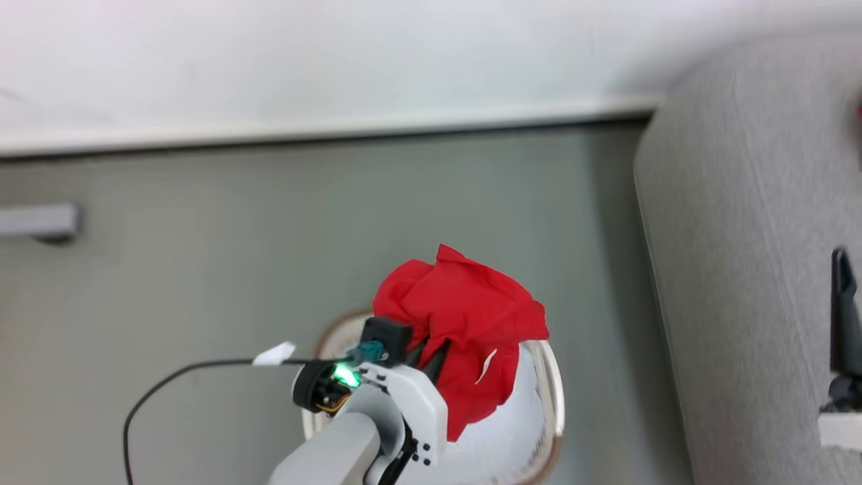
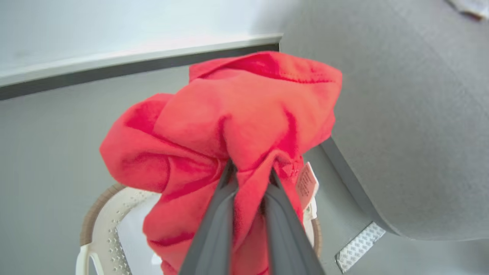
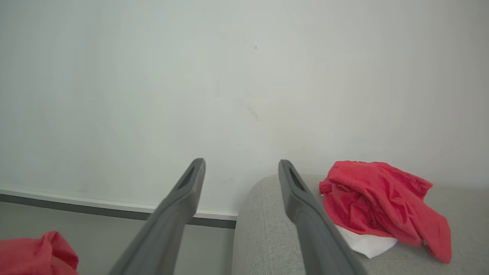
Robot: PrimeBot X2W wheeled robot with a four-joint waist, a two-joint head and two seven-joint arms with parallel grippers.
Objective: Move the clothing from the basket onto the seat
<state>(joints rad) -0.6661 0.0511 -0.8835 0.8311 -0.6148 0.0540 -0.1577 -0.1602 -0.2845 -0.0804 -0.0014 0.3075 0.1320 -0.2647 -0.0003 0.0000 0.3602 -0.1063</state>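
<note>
My left gripper (image 2: 250, 172) is shut on a bunched red garment (image 1: 465, 316) and holds it above the white basket (image 1: 549, 397), whose brown rim (image 2: 91, 214) shows below the cloth. The garment (image 2: 237, 126) hangs over both fingers, and a small label dangles at its right. The grey seat (image 1: 747, 236) stands to the right of the basket. A second red garment (image 3: 378, 202) with a white part under it lies on the seat (image 3: 259, 229). My right gripper (image 3: 240, 170) is open over the seat's edge, with nothing between its fingers.
A white wall with a pale skirting board (image 1: 323, 128) runs behind the grey floor (image 1: 269, 256). A black cable (image 1: 175, 384) trails from my left wrist. A grey bar (image 1: 37, 222) lies at the far left. A textured white strip (image 2: 359, 248) sits under the seat's base.
</note>
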